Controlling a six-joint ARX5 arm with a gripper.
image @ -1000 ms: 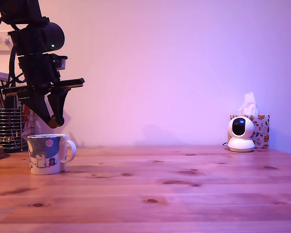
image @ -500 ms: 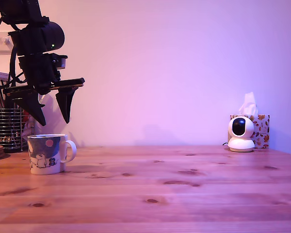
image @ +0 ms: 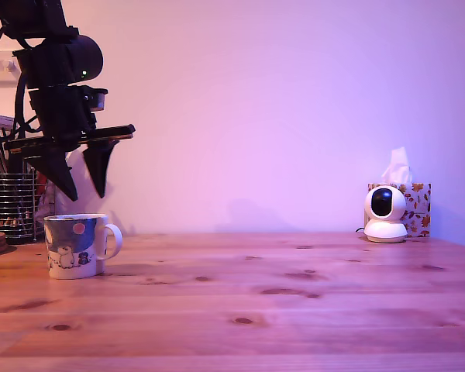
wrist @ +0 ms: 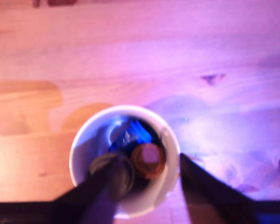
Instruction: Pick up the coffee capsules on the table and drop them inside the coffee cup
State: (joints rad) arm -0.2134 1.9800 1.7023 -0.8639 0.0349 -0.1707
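So the claw (image: 80, 186) is hanging right above the coffee cup (image: 76, 245), fingers spread apart with nothing between them. In the exterior view the two dark fingertips (image: 98, 183) point down at the cup's mouth, clear of the rim and not touching it.

The wrist view looks straight down past the fingers into the cup (wrist: 79, 154). Directly below the claw, inside the cup, sits the brown capsule (wrist: 148, 160), open end up. Next to it is the blue capsule (wrist: 130, 134), and a darker round one that's probably the grey capsule (wrist: 113, 169), though it's blurry and partly behind a finger, so can't swear to it.

The cup stands upright on the wooden table (image: 294, 302), handle toward the exterior view's right. A wire-mesh pen holder (image: 15, 206) sits behind the claw. Way off on the exterior view's right, well apart from the claw: a white round camera (image: 385, 212) in front of a tissue box (image: 418, 203).
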